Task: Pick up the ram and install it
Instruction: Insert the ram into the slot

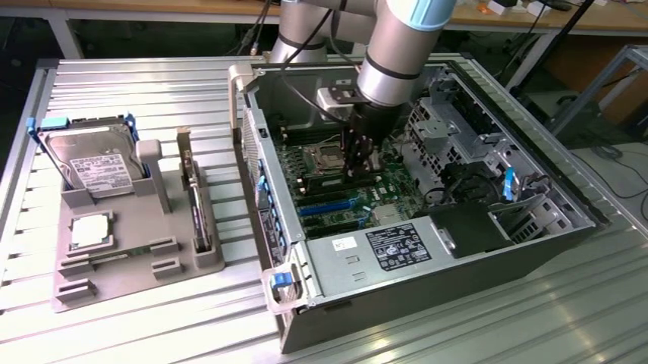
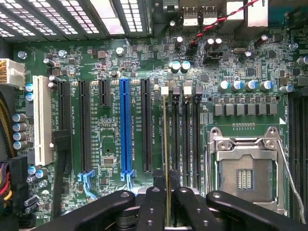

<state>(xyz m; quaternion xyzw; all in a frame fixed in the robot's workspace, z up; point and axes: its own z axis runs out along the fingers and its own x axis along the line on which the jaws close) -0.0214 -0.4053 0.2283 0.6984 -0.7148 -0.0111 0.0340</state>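
Note:
My gripper (image 1: 360,173) reaches down into the open computer case (image 1: 435,250), just above the motherboard (image 2: 106,62). In the wrist view the gripper (image 2: 166,187) is shut on the ram (image 2: 165,139), which I see edge-on as a thin strip between the two black fingers (image 2: 153,197). The ram runs in line with the outermost memory slot, whose white latch (image 2: 165,90) sits at its far end. Whether it is seated in that slot I cannot tell. The neighbouring memory slots (image 2: 185,139) are empty.
An open processor socket (image 2: 245,178) lies beside the memory slots, and a blue expansion slot (image 2: 124,130) on their other side. At the exterior view's left, a grey tray (image 1: 152,163) holds a hard drive (image 1: 96,163), a silver processor chip (image 1: 89,231) and a dark expansion card (image 1: 197,205).

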